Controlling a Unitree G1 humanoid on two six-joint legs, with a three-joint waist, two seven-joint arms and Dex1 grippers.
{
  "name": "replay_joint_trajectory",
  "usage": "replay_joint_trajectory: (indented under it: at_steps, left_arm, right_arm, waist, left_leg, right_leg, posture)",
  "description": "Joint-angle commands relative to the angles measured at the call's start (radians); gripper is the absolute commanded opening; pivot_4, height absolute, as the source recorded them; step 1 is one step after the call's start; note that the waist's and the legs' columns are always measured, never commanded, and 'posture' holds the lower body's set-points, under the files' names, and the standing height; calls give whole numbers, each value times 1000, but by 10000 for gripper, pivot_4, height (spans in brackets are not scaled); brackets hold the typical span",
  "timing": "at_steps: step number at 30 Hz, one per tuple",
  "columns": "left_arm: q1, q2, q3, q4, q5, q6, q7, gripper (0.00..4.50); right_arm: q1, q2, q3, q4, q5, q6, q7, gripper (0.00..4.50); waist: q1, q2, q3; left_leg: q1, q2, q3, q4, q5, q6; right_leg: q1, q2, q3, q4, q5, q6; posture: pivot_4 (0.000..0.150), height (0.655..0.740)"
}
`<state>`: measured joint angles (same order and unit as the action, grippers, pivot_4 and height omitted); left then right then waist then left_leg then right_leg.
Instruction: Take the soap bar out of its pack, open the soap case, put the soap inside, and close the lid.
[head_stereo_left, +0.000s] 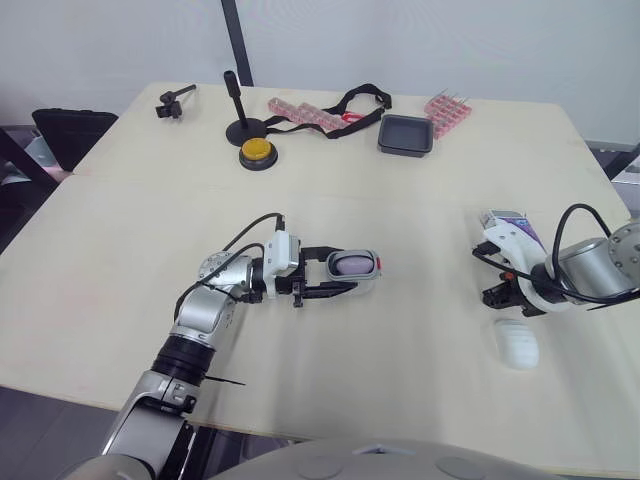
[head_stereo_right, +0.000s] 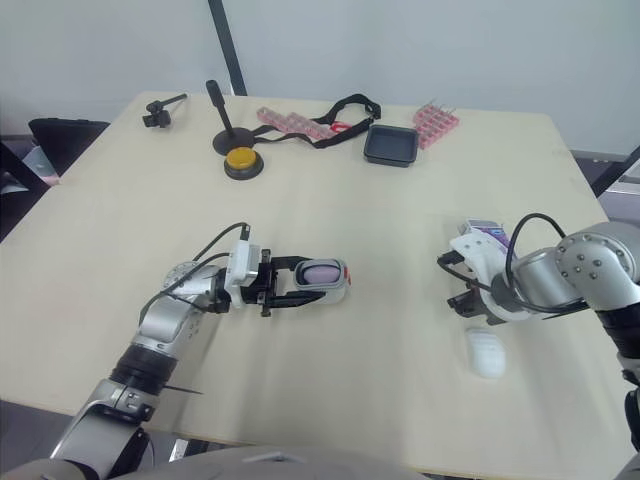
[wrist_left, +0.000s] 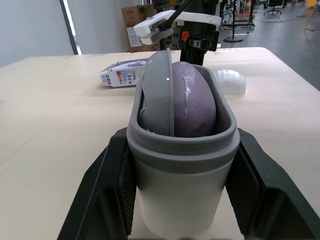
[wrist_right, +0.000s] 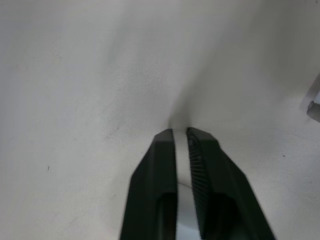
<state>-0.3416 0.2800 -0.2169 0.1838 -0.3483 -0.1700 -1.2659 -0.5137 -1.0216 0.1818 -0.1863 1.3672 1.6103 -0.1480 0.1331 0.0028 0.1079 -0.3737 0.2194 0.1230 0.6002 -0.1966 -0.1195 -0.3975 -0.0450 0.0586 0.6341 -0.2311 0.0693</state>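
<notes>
My left gripper (head_stereo_left: 347, 270) is shut on the grey soap case (head_stereo_left: 355, 267) at the table's middle, one black finger on each side. The purple soap bar (wrist_left: 192, 102) sits inside the case, which has no lid on it. The purple and white soap pack (head_stereo_left: 512, 224) lies at the right. My right gripper (head_stereo_left: 497, 295) hovers just in front of the pack, pointing down at the table, with its fingers (wrist_right: 160, 150) almost touching and nothing clearly between them. A white oval piece (head_stereo_left: 517, 345) lies on the table just in front of that gripper.
At the far side stand a yellow button (head_stereo_left: 258, 153), a black stand (head_stereo_left: 240, 125), a black tray (head_stereo_left: 405, 135), pink strips (head_stereo_left: 300, 112), a black strap (head_stereo_left: 352, 98) and a small black clamp (head_stereo_left: 172, 102). Bare table lies between the two grippers.
</notes>
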Motion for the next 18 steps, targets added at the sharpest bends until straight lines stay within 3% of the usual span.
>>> replay_joint_trajectory:
  at_steps: [1, 3, 4, 7, 11, 15, 18]
  left_arm:
    - [-14, -2, 5, -10, -3, -25, -1, 18954]
    - [-13, -3, 5, -9, -1, -27, -1, 18954]
    - [-12, -3, 5, -10, 0, -27, -1, 18954]
    - [-9, -3, 5, -10, 1, -27, -1, 18954]
    - [-3, -3, 1, -8, 1, -29, -4, 18954]
    - [0, -8, 1, 7, 2, -38, -9, 18954]
    - [-7, -15, 2, 28, 4, -47, -13, 18954]
  right_arm:
    - [-19, 16, -46, -67, -55, 4, 7, 4909]
    - [-23, 51, -101, -65, -48, 2, 4, 4909]
    - [-28, 46, -113, -77, -34, 3, 8, 7352]
    - [-35, 9, -140, -100, 29, 4, 10, 15186]
    - [-24, -101, -169, -72, 161, 4, -77, 30296]
    - [153, -401, -157, -105, 548, -187, -241, 42416]
    - [315, -537, -200, -182, 605, -306, -175, 42416]
  waist:
    - [0, 0, 0]
    - [0, 0, 0]
    - [0, 0, 0]
    - [3, 0, 0]
    - [6, 0, 0]
    - [19, 3, 1]
    - [10, 3, 1]
  left_leg:
    - [0, 0, 0, 0, 0, 0]
    - [0, 0, 0, 0, 0, 0]
    - [0, 0, 0, 0, 0, 0]
    - [0, 0, 0, 0, 0, 0]
    - [0, 0, 0, 0, 0, 0]
    - [0, 0, 0, -1, -1, -1]
    - [1, 0, 0, -2, -2, -1]
  right_leg:
    - [0, 0, 0, 0, 0, 0]
    - [0, 0, 0, 0, 0, 0]
    - [0, 0, 0, 0, 0, 0]
    - [0, 0, 0, 0, 0, 0]
    - [0, -1, 0, -1, 0, 0]
    - [0, -1, 0, -2, 0, 0]
    - [2, 0, 0, -5, 0, 1]
  posture:
    - [1500, 7395]
    - [1500, 7395]
    - [1500, 7395]
    - [1500, 7395]
    - [1500, 7395]
    - [1500, 7395]
    - [1500, 7395]
